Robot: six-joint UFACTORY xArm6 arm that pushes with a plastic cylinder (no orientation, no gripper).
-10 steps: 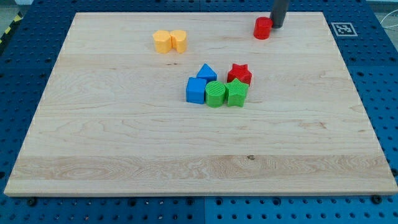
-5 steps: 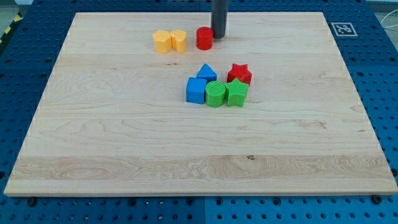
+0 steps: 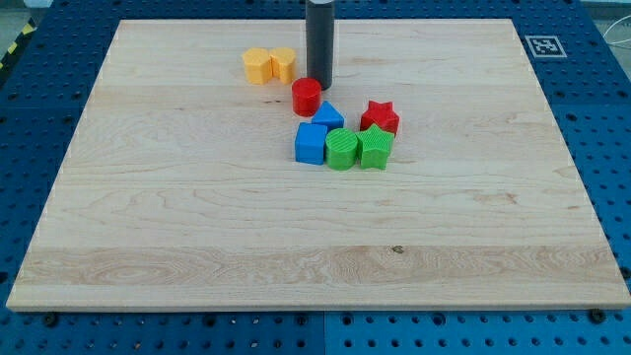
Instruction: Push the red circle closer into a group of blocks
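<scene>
Upright rod, my tip [image 3: 318,85] touching red circle [image 3: 307,98] from view's top, blue triangle [image 3: 328,113] just below, no jaws

**Surroundings, off-task items only**

You have a pale wooden board [image 3: 197,217] lying flat on a blue perforated table [image 3: 611,148], which shows on all sides of it. Two yellow blocks sit near the board's top edge, left of centre: the left yellow block [image 3: 257,65] and the right yellow block [image 3: 283,63] touch side by side; their shapes are unclear. A black-and-white marker tag [image 3: 544,45] lies on the table just right of the board's top right corner. Yellow-black striped tape [image 3: 15,44] runs at the view's top left.
</scene>
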